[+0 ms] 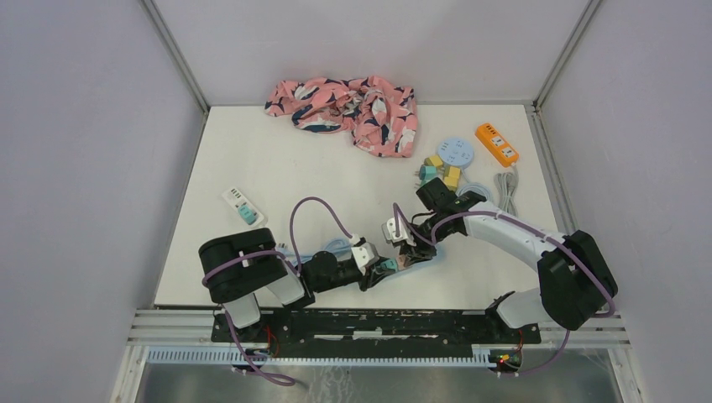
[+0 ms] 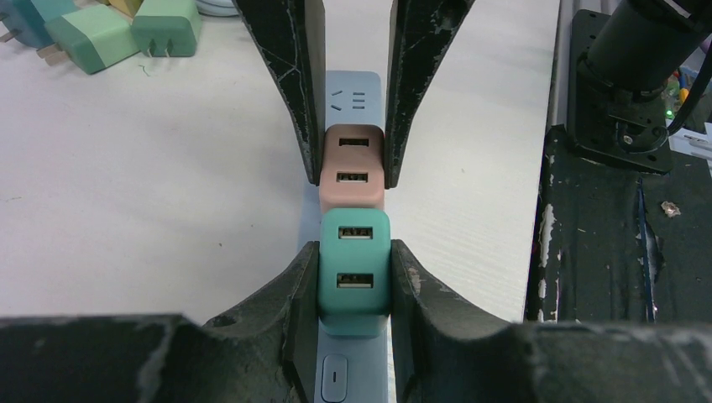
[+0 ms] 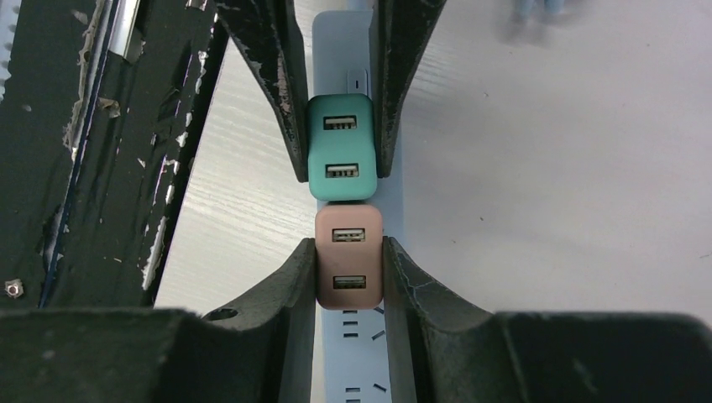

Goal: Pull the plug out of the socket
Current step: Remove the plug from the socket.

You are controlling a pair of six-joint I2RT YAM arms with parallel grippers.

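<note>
The left end effector (image 2: 354, 262) is clamped narrowly on a rounded-square plastic teal plug (image 2: 354, 281), with one black finger pressed to each side. The right end effector (image 3: 348, 252) grips a matching dusty-pink plug (image 3: 349, 260) the same way, so the two pairs of fingers face each other from opposite ends. Both plugs sit seated in a pale-blue plastic power strip (image 2: 369, 369), touching end to end, near the front edge of the white tabletop (image 1: 277, 168). The strip's long axis runs from one end effector to the other, roughly along that front edge. Each plug's face points straight up and carries two USB ports stacked along the same axis. Beyond the dusty-pink plug the strip shows bare socket slots (image 2: 348, 101), and its push button (image 2: 334, 374) lies on the teal side. Well apart, toward the back, lie a crumpled pink patterned cloth (image 1: 344, 109), an orange power strip (image 1: 496, 143) and a cluster of loose plugs (image 1: 441, 172).
</note>
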